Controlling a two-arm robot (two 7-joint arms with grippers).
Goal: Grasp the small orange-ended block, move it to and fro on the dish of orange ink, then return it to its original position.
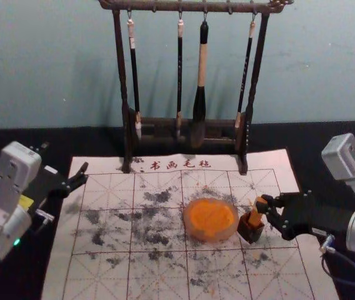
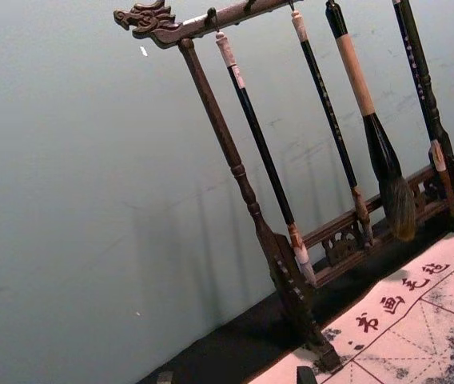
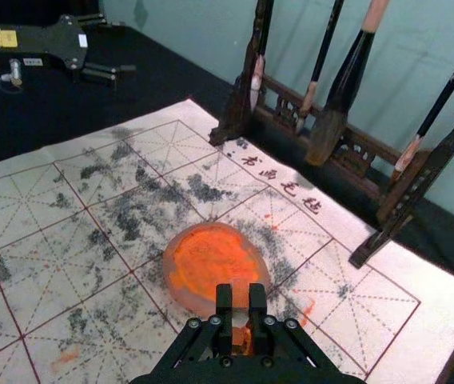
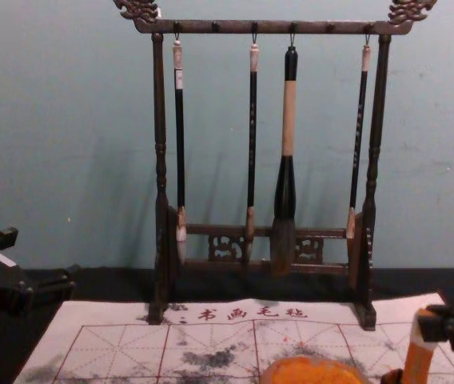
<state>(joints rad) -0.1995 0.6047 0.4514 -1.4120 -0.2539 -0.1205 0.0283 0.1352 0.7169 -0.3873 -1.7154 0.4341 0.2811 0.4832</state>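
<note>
The right gripper (image 1: 262,207) is at the right side of the mat (image 1: 105,272), its fingers closed on the orange-ended block (image 1: 255,215). The block stands nearly upright at the dark holder (image 1: 250,233), just beside the ink dish (image 1: 190,232). The left gripper (image 1: 65,157) is parked beyond the mat's left edge, fingers spread.

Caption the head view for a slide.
Right pincer gripping the orange-ended block at a small dark holder, beside the dish of orange ink.
</note>
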